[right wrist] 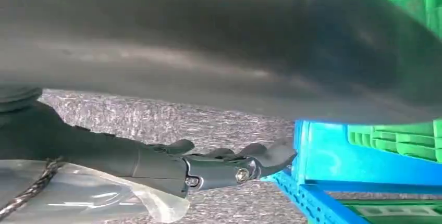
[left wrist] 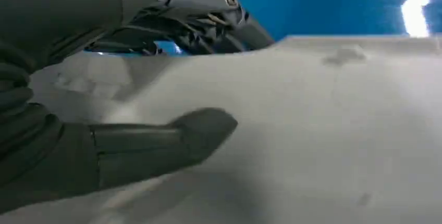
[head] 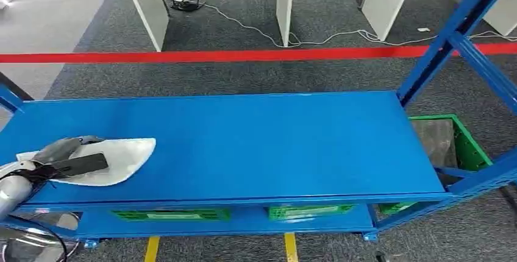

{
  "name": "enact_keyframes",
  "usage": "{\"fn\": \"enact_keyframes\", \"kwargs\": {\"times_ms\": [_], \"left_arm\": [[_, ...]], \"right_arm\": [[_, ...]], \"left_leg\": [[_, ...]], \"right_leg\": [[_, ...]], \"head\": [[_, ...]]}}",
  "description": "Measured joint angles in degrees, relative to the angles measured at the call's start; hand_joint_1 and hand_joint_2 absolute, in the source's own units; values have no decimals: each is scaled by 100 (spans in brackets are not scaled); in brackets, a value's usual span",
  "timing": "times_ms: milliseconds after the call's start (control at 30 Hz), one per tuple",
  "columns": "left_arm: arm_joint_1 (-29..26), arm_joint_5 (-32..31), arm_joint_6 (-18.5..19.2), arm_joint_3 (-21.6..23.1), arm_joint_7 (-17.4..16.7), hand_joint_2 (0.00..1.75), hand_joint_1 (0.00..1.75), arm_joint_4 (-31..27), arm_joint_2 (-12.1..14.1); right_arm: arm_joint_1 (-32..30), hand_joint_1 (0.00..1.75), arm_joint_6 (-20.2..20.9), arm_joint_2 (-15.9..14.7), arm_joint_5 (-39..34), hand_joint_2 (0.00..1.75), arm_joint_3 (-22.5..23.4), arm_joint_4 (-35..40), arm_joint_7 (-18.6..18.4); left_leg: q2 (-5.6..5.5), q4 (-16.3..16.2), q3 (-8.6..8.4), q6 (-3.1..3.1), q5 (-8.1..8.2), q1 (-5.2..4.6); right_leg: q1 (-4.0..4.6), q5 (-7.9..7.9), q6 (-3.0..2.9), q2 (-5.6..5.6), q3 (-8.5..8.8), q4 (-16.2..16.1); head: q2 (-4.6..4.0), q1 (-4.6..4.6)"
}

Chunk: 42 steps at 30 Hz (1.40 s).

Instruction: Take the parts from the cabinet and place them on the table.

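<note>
A white, flat, curved part (head: pixel 125 152) lies on the left end of the blue cabinet's top shelf (head: pixel 262 140). My left hand (head: pixel 68 159) grips it from the left edge, dark fingers lying across its top. In the left wrist view the thumb (left wrist: pixel 156 140) presses one face of the white part (left wrist: pixel 339 130) while the fingers (left wrist: pixel 208 26) curl over its far edge. My right hand (right wrist: pixel 224 164) hangs low over the grey carpet beside the cabinet's blue base (right wrist: pixel 333 156), fingers stretched out and holding nothing.
Green bins sit on the lower shelf (head: pixel 171 214) and at the cabinet's right end (head: pixel 469 146), also seen in the right wrist view (right wrist: pixel 401 135). Blue uprights (head: pixel 451 36) rise at the right. Beyond a red floor stripe (head: pixel 244 55) stand white tables (head: pixel 152 6) and cables.
</note>
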<state>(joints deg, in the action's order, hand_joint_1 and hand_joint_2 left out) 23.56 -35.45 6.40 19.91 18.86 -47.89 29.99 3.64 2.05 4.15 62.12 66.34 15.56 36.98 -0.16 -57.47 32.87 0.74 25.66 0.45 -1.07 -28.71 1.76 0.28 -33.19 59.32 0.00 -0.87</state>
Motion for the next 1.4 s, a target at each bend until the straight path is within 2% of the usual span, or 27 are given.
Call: {"fn": "enact_keyframes", "kwargs": {"times_ms": [33,167,233,300,333,367,400,467,500,533,633,700,733,800,833,867,900,967,1000,1067,1167,1200,1233,1300,1333,1367,1400], "left_arm": [[-1,0,20,-22,0,175,175,2,4],[-82,9,114,-90,11,175,175,7,35],[-124,11,140,-96,17,175,175,9,66],[-190,13,164,-96,22,175,175,11,63],[-210,13,168,-96,28,175,175,11,63],[-217,20,199,-98,37,175,175,11,63],[-212,20,238,-103,44,175,175,11,70],[-197,22,260,-118,55,175,175,11,107],[-181,26,273,-129,63,175,175,11,136],[-173,48,300,-135,81,175,175,11,153],[-163,179,494,-153,234,175,175,7,276],[-183,295,555,-184,330,175,175,-39,367],[-191,332,544,-205,354,175,175,-48,376],[-238,369,535,-229,369,175,175,-70,389],[-243,380,503,-232,365,175,175,-83,389],[-255,393,435,-247,328,175,175,-83,371],[-258,391,349,-262,273,175,175,-83,336],[-253,309,93,-310,184,175,175,-83,265],[-238,255,-18,-334,135,175,175,-83,229],[-179,190,-168,-382,87,175,175,-83,173],[-132,135,-311,-428,52,175,175,-83,98],[-129,103,-443,-463,52,175,175,-83,53],[-111,63,-578,-514,57,175,175,-83,11],[-94,-7,-809,-627,57,175,175,-83,-96],[-97,-50,-877,-658,57,175,175,-83,-153],[-100,-89,-963,-677,57,175,175,-83,-203],[-100,-120,-1048,-706,57,175,175,-94,-251]], "right_arm": [[11,0,0,0,-2,0,4,-2,0],[-10,0,0,0,31,0,15,-4,2],[-1,0,0,-4,39,0,22,-4,2],[-4,0,-2,-4,44,0,35,-4,2],[-8,0,-2,-4,46,0,44,-4,2],[-10,0,-2,-4,46,0,52,-4,2],[-8,0,-2,-4,52,0,57,-4,2],[11,0,-2,-2,55,0,59,-4,2],[12,0,-2,2,55,0,59,-9,2],[22,0,-2,4,57,0,59,-13,2],[13,0,-2,4,66,0,61,-13,2],[20,0,-2,-4,94,0,59,-13,2],[29,0,-4,-7,90,0,61,-13,2],[22,0,-2,-4,96,0,59,-17,2],[13,0,-4,-4,96,0,59,-20,2],[8,0,-4,-7,90,0,61,-20,2],[8,0,-9,-7,79,0,63,-20,2],[19,0,-9,-7,66,0,63,-20,2],[22,0,-9,-4,61,0,63,-20,2],[29,0,0,2,59,0,66,-26,4],[3,0,0,2,55,0,68,-26,7],[6,0,0,4,55,0,70,-26,9],[11,0,-2,4,55,0,72,-26,9],[12,0,-7,4,55,0,74,-26,11],[7,0,-7,4,57,0,79,-26,11],[5,0,-7,4,59,0,83,-26,11],[0,0,-9,4,59,0,92,-26,11]], "left_leg": [[-2,-52,28,21,3,-3],[-2,-41,21,123,25,27],[3,-604,254,166,401,31],[3,-1556,675,188,811,30],[3,-1827,799,180,866,30],[3,-1816,792,159,778,27],[3,-1556,675,122,572,18],[3,-537,196,-4,45,-31],[5,-184,44,-91,-7,-69],[19,-96,4,-117,37,-69],[6,-34,9,-131,29,-97],[33,136,-81,-129,-57,-29],[33,145,-71,-154,-70,-25],[39,144,-44,-165,-62,-27],[38,139,-37,-164,-63,-26],[37,136,-38,-162,-64,-22],[33,125,-39,-158,-62,-10],[27,62,-37,-93,-20,25],[27,-1,-22,-39,17,21],[11,-95,67,21,35,-17],[11,-85,61,77,25,4],[14,-160,90,104,109,16],[15,-424,196,132,285,17],[14,-1354,602,173,709,27],[14,-1728,779,181,826,27],[15,-1883,869,179,816,31],[15,-1776,831,170,672,34]], "right_leg": [[-13,40,-92,32,19,-11],[-11,73,-241,22,7,-14],[-5,74,-301,23,1,-14],[18,70,-315,23,-8,-13],[30,68,-318,22,-9,-12],[44,65,-321,21,-4,-12],[57,64,-323,22,3,-12],[83,61,-327,26,35,-15],[74,61,-326,23,33,-21],[117,57,-313,31,7,-11],[84,95,-226,14,0,-56],[97,-21,-172,9,-77,52],[96,-211,-153,11,-213,341],[64,-639,-108,9,-670,1283],[55,-732,-81,9,-825,1596],[43,-674,-60,8,-857,1648],[29,-502,-42,4,-764,1456],[-2,19,-3,-8,-269,477],[-25,73,16,-19,-88,86],[-5,9,-99,21,-42,61],[-16,41,-195,24,-55,42],[-23,52,-226,25,-47,34],[-24,48,-267,24,-47,33],[-19,41,-283,22,-46,34],[-18,39,-286,22,-46,34],[-18,36,-288,23,-43,35],[-18,34,-287,25,-37,36]], "head": [[0,-13],[0,-11],[0,-26],[0,-26],[0,-24],[0,-24],[0,-26],[0,-28],[0,-18],[0,-18],[0,-26],[0,-7],[0,-4],[0,-2],[0,11],[0,9],[0,6],[0,11],[0,17],[0,6],[0,17],[0,11],[0,-9],[0,-4],[0,-2],[0,-7],[0,-2]]}}
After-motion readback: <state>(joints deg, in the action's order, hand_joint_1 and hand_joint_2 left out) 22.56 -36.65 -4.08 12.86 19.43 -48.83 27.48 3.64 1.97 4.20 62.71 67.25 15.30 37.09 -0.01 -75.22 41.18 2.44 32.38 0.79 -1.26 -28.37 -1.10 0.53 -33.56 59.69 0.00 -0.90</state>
